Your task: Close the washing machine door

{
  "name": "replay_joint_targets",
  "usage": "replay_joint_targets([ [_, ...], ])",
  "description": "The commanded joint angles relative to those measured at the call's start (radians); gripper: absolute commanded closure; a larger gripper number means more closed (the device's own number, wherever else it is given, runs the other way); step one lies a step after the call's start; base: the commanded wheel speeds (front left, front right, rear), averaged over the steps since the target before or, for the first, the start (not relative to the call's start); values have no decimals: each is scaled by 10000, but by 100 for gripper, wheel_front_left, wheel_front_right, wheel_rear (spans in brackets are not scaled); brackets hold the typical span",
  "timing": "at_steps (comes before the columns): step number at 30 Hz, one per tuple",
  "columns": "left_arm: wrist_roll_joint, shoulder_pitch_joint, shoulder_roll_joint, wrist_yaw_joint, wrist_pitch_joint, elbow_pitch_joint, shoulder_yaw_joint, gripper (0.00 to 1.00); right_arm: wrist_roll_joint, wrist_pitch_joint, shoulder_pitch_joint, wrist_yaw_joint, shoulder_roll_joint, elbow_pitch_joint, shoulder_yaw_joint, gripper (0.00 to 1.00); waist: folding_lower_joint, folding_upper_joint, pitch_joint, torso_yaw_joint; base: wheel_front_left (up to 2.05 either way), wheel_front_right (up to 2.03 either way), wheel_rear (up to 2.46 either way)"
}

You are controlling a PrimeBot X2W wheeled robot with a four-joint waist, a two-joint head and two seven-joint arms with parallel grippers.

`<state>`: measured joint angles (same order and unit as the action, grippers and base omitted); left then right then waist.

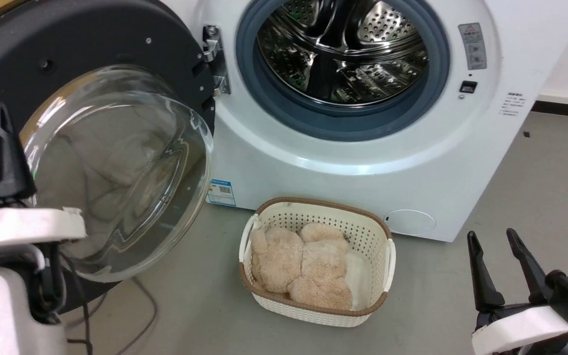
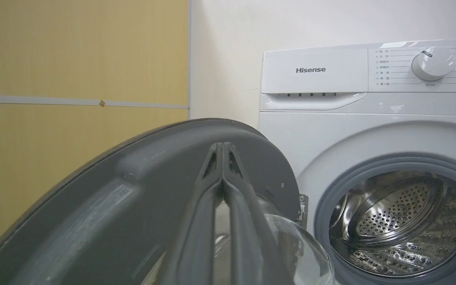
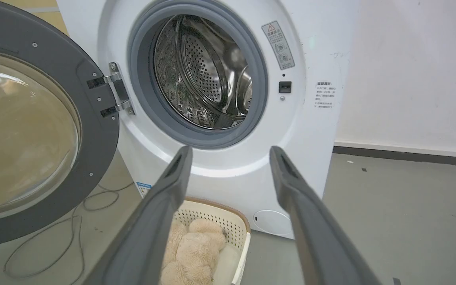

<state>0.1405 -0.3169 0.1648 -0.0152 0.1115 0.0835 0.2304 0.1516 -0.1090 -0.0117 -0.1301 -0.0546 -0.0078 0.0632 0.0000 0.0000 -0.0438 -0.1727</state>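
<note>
The washing machine door [image 1: 91, 39] stands swung wide open on its hinge, left of the washing machine [image 1: 363, 162], whose drum is exposed. The left gripper [image 2: 223, 148] has its fingers pressed together on nothing, tips before the door's inner face. The right gripper [image 1: 491, 235] sits spread and empty, low right, near the basket [image 1: 313, 204].

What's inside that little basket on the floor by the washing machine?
The basket holds a fluffy beige plush. Beside it lies a smooth white patch; whether that is cloth or the basket's floor, I cannot tell. Anything beneath the plush is covered.
</note>
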Motion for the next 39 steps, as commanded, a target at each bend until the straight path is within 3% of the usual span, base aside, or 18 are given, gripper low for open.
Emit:
replay_joint_targets([
  [1, 152, -321, 138, -66, 92, -84, 156, 100, 111, -117, 56, -3, 20, -10, 55, 0, 0, 0, -61, -124, 0, 0, 0],
  [18, 1196, -2553, 1383, -157, -293, -1963, 994, 100, 419, -452, 168, -4, 26, 53, 353, 0, 0, 0, -382, -921, 0, 0, 0],
  [26, 1985, -3518, 2297, -157, -1603, -3791, 1565, 100, 614, -640, 194, -4, 29, 90, 581, 0, 0, 0, -527, -1253, 0, 0, 0],
  [39, 3791, -4013, 3067, -698, -4229, -6042, 2203, 100, 840, -891, 315, -5, 33, 152, 718, 0, 0, 0, -770, -1504, 0, 0, 0],
])
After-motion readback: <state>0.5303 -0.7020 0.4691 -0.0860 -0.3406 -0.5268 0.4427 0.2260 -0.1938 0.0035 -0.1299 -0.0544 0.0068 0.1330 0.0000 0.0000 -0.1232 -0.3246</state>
